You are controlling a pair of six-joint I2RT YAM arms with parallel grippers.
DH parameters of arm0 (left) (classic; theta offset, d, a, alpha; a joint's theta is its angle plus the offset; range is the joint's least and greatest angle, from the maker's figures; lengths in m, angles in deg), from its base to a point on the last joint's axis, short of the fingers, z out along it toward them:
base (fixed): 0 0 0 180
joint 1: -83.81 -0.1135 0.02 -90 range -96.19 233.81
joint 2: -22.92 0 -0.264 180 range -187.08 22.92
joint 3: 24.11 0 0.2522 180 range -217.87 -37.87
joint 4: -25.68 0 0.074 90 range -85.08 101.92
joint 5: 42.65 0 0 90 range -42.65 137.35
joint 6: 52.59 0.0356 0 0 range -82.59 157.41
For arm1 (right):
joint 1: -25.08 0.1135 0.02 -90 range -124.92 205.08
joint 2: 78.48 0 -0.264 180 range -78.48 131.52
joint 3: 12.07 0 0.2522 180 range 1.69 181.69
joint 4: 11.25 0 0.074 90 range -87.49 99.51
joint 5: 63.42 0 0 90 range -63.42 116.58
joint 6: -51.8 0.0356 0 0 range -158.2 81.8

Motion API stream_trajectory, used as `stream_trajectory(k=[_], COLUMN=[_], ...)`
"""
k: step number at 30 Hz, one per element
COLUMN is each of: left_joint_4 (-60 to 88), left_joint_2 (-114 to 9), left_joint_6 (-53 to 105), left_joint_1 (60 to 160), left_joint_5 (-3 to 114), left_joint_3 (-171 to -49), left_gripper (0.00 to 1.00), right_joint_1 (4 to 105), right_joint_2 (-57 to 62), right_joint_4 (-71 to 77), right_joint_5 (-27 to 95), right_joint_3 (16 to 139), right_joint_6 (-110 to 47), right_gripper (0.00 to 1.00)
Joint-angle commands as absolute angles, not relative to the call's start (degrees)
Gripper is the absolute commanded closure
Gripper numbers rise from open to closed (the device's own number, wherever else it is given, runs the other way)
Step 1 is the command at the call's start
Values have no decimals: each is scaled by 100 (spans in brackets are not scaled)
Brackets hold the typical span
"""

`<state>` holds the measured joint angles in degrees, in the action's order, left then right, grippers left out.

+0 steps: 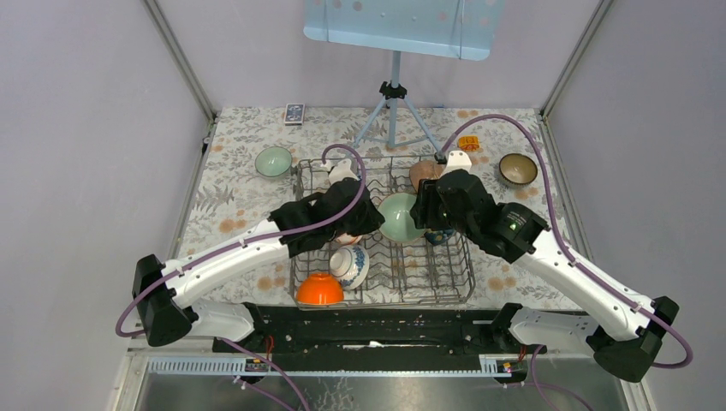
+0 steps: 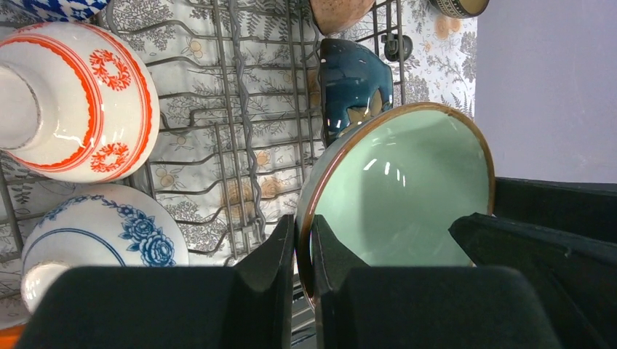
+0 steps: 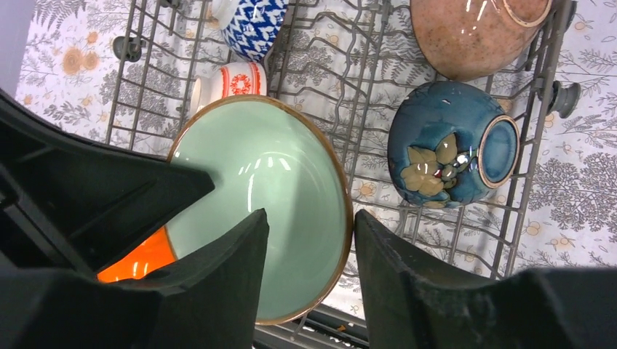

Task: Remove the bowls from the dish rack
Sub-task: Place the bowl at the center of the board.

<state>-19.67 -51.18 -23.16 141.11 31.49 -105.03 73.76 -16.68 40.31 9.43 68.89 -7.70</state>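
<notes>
Bowl, pale green, tilted on edge mid dish rack. Left gripper clamped on its rim. Right gripper jaws apart, straddling the opposite rim.

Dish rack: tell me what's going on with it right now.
Both arms meet at the middle green bowl, tilted on edge over the dish rack. The left gripper is pinched on its rim; the right gripper straddles the opposite rim with its fingers apart. A second green bowl and a brown bowl sit on the table outside the rack; several others are inside.
</notes>
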Motion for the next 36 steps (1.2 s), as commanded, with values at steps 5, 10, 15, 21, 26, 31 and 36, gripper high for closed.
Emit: stream_trajectory(k=[5,10,15,21,26,31,36], left_joint_4=[-1153,-1389,-1784,-1909,-1667,-1309,-1041], left_joint_2=[-4816,-4607,-4405,-4407,-4714,-5234,-5872], left_joint_6=[-1940,-1569,-1142,-1175,-1530,-1744,-1951], left_joint_1=[14043,13479,12184,10104,8467,7399,7011], left_joint_5=[3109,2996,3173,3787,4310,4321,4038], left_joint_3=[-10639,-10836,-11196,-11393,-11263,-11175,-11149], left_gripper=[100,100,100,100,100,100,100], right_joint_1=[7381,7380,7379,7377,7381,7383,7386], right_joint_2=[-1886,-2058,-2451,-2955,-3141,-3338,-3537], right_joint_4=[3894,4173,4340,4172,3840,3542,3452], right_joint_5=[1192,1189,1087,1087,1349,1598,1642], right_joint_3=[7291,7744,7816,7114,6567,6063,5797], right_joint_6=[-754,-980,-1225,-1426,-1409,-1287,-1230], right_gripper=[24,9,7,7,7,7,7])
